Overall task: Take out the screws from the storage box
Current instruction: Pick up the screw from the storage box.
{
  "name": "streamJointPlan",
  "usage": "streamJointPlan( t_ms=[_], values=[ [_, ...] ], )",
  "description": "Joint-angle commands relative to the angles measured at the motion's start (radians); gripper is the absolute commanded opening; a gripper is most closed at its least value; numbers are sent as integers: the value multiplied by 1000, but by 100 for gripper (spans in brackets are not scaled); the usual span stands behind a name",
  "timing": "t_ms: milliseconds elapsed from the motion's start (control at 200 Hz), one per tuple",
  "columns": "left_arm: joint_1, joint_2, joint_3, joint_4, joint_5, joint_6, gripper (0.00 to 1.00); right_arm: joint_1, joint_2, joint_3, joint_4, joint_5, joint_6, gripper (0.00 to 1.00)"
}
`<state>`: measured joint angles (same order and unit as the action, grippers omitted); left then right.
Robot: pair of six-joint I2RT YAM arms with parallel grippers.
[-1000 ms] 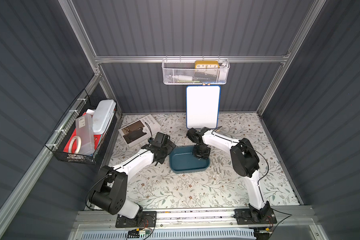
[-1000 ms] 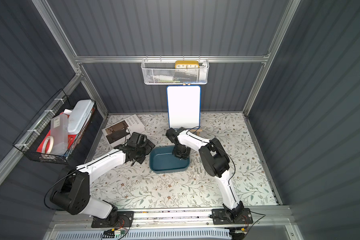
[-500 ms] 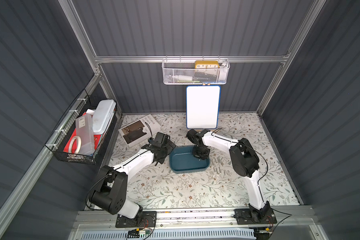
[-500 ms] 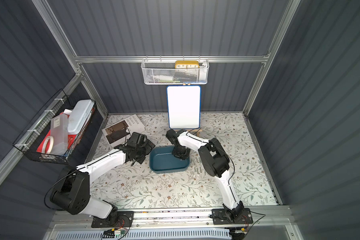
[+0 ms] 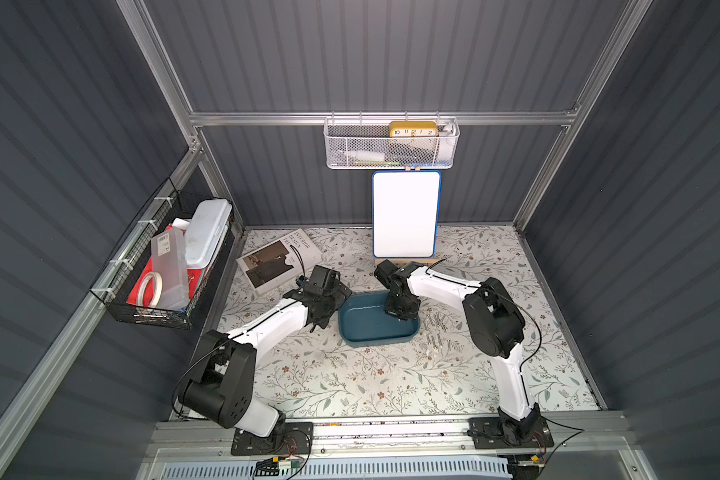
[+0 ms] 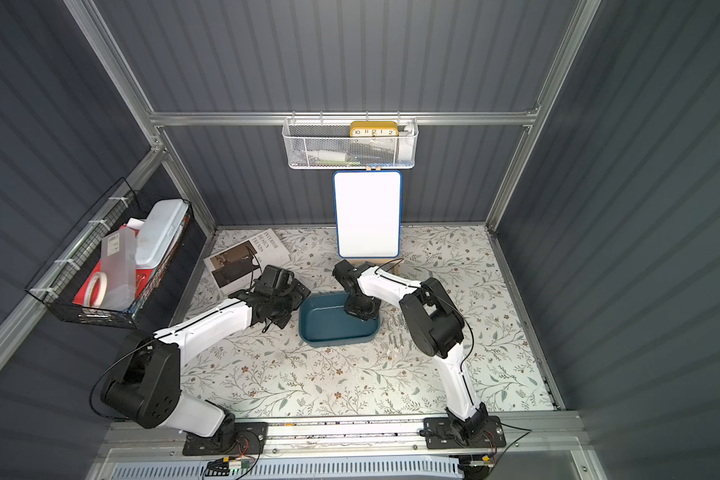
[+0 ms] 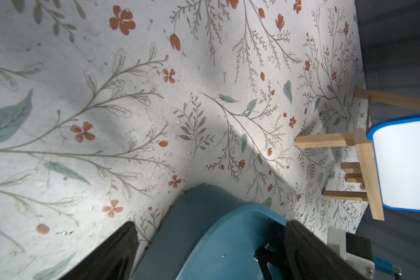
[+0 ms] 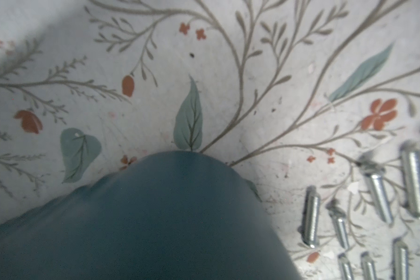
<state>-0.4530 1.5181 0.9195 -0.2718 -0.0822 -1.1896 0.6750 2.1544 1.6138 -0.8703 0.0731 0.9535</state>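
Note:
The storage box [image 5: 377, 328] [image 6: 336, 322] is a shallow teal tray in the middle of the floral table, and its floor shows bare in both top views. The screws [image 5: 435, 334] [image 6: 398, 332] [image 8: 378, 194] lie loose on the table just right of it. My left gripper [image 5: 330, 306] [image 7: 211, 252] is open and straddles the box's far left corner, one finger [image 7: 117, 252] outside and the other inside, apart from the wall. My right gripper [image 5: 400, 311] [image 6: 362, 309] is shut low inside the right part of the box. The box wall [image 8: 155, 218] hides its fingers in the right wrist view.
A whiteboard on a wooden easel [image 5: 406, 220] stands just behind the box. A magazine [image 5: 277, 262] lies at the back left. A black wire basket [image 5: 163, 274] hangs on the left wall. A white mesh basket [image 5: 391, 143] hangs on the back wall.
My right gripper's jaws have closed low inside the right part of the box. The left arm and the box have not visibly moved.

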Motion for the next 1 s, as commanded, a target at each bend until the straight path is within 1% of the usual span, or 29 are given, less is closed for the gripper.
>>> streamJointPlan(
  t_ms=[0,155,330,465,655,886,996],
  values=[
    [-4,11,-18,10,2,20,98,2,84,-23,35,-21,-48,4],
    [-4,13,-15,35,17,25,99,2,43,-58,140,-80,-92,4],
    [-4,5,-24,48,29,24,99,-2,49,-62,164,-116,-122,5],
    [-4,-6,-25,41,39,24,98,-9,87,-52,122,-117,-127,7],
    [-4,-8,-22,36,39,23,99,-11,142,-17,19,-92,-136,14],
    [-4,-4,-20,33,35,24,99,-10,205,70,-136,-31,-167,15],
    [-4,-5,-20,34,34,23,99,-6,228,85,-154,-20,-174,17]
  ],
)
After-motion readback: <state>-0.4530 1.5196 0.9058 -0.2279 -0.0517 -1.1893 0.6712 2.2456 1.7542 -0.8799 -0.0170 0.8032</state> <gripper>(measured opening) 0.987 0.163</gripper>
